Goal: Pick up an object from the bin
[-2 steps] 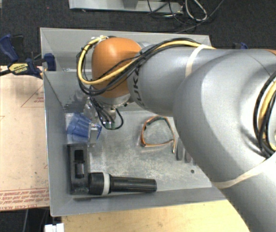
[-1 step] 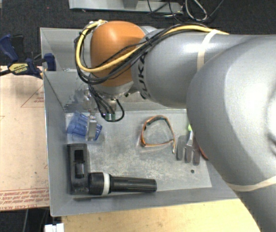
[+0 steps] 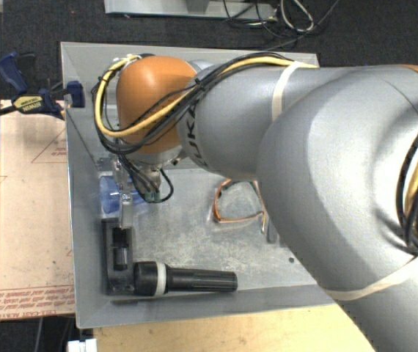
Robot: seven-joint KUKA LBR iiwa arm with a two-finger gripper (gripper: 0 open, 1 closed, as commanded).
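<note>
Where the gripper (image 3: 126,191) hangs, a translucent blue object (image 3: 109,197) lies.

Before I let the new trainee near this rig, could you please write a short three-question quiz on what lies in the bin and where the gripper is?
1. True or false: the black cylinder with a white band lies along the lower edge of the grey metal bin in the camera view.
2. Which thing lies nearest the gripper?
A. the translucent blue plastic piece
B. the orange-rimmed clear glasses
C. the black cylinder
3. Fill in: the flat black rectangular block lies at the cylinder's ____ end in this view.

Key: 1 true; 2 A; 3 left.
</note>
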